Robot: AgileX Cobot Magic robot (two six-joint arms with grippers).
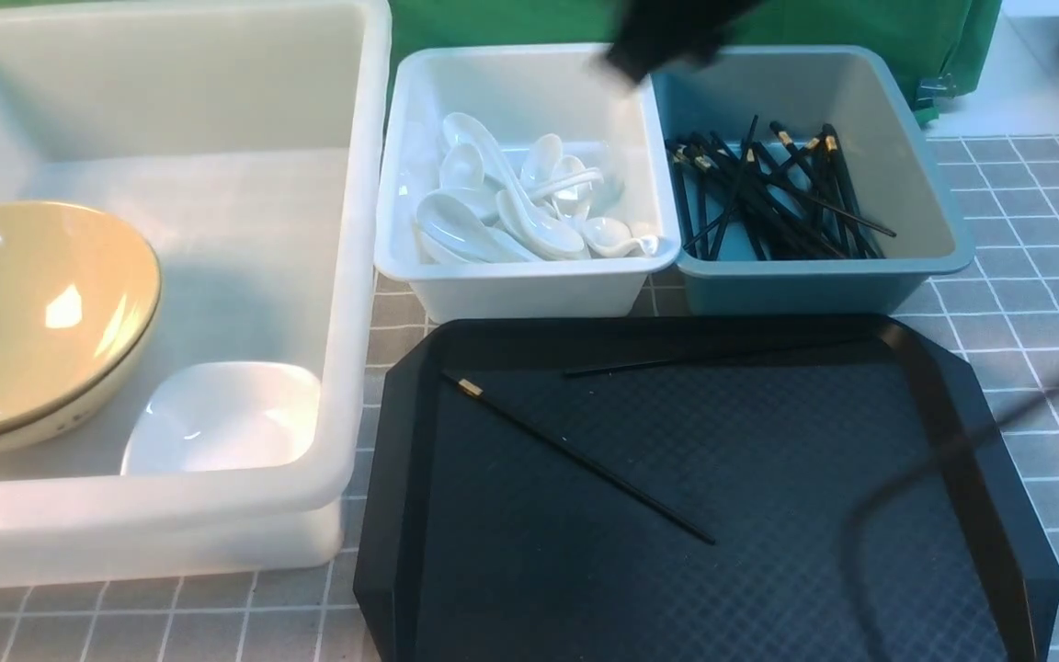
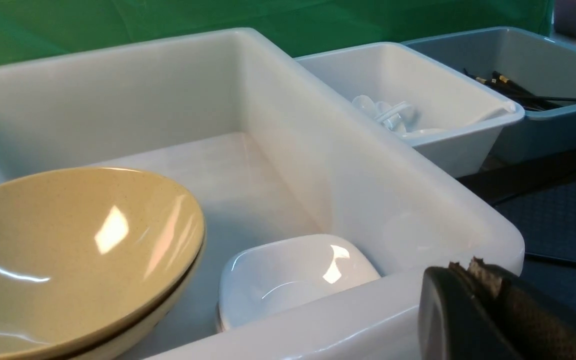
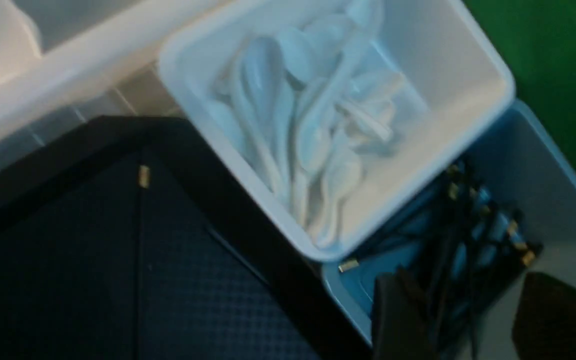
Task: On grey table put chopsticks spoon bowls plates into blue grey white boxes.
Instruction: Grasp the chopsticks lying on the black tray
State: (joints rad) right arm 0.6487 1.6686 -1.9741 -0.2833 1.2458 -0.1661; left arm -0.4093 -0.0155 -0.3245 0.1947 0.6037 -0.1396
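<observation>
Two black chopsticks [image 1: 575, 457] [image 1: 704, 360] lie on the black tray [image 1: 980, 515]. Several more chopsticks [image 1: 768, 198] lie in the blue-grey bin [image 1: 916, 230]. White spoons [image 1: 511, 202] fill the small white bin [image 1: 529, 290]. Stacked yellow bowls [image 1: 33, 313] and a white plate [image 1: 222, 418] sit in the big whitish tub [image 1: 355, 276]. My right gripper [image 3: 473, 320] is open and empty above the blue-grey bin [image 3: 533, 165]; it shows blurred at the top of the front view [image 1: 649, 46]. My left gripper [image 2: 473, 270] is shut and empty just outside the tub's near rim [image 2: 358, 320].
The grey table [image 1: 1044, 230] shows to the right of the bins and along the front. A dark cable [image 1: 906, 478] crosses the tray's right side. A green cloth [image 1: 860, 28] hangs behind the bins.
</observation>
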